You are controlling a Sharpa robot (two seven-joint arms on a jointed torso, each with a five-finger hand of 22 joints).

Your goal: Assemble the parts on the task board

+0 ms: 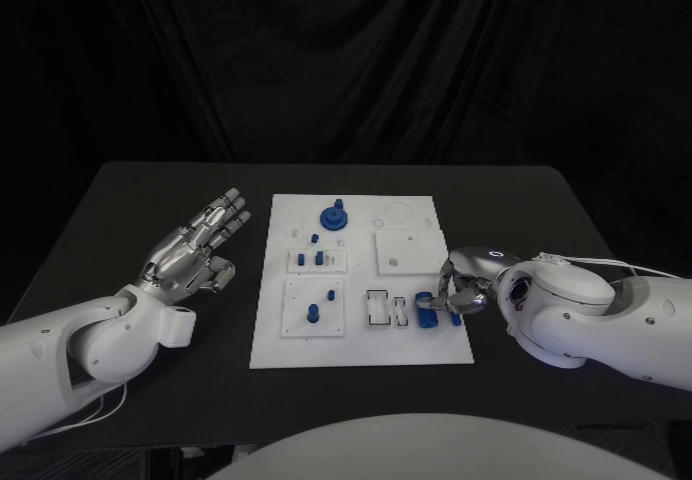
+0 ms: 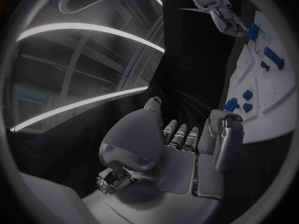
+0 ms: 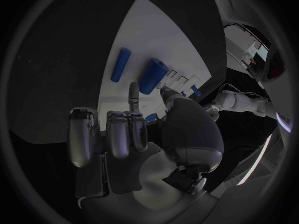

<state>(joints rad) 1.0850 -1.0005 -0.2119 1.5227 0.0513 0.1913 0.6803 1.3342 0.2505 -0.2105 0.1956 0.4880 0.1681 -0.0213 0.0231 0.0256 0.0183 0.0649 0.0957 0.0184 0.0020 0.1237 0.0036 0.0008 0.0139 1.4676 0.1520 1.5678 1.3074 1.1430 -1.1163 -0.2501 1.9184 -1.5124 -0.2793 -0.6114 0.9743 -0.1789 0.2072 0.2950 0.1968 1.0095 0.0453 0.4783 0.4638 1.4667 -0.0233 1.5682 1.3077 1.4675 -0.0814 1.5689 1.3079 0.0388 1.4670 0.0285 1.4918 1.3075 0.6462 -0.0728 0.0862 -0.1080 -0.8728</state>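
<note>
Nearest the camera in the head view, at the lower right of the frame, the right hand [image 1: 464, 283] hangs over the near right corner of the task board [image 1: 361, 345]; just below and left of its fingertips lie two loose blue cylinders side by side, a thicker one [image 1: 426, 309] and a thinner one [image 1: 454, 318] partly under the hand. In the right wrist view the thick blue cylinder [image 3: 152, 75] lies straight ahead of one extended finger [image 3: 133, 92], the fingertip almost at its near end and its long axis running on away from the hand; the thin blue cylinder [image 3: 120, 64] lies parallel, just beside it and a little further off. The other fingers curl in and nothing sits between them, so I judge this hand empty, nearly closed, pointing rather than gripping; whether the fingertip touches the cylinder I cannot tell. The right hand is much the nearer to these parts, so the pick looks to be its job, and it would need to open and then close across the cylinder's width.

Further back, at middle left, the left hand [image 1: 195, 250] hovers over the bare table [image 1: 144, 200] beside the board, fingers spread and straight, holding nothing. Beyond it, toward the board's far end, a blue knobbed part [image 1: 333, 216] stands upright, well apart from both hands.
</note>
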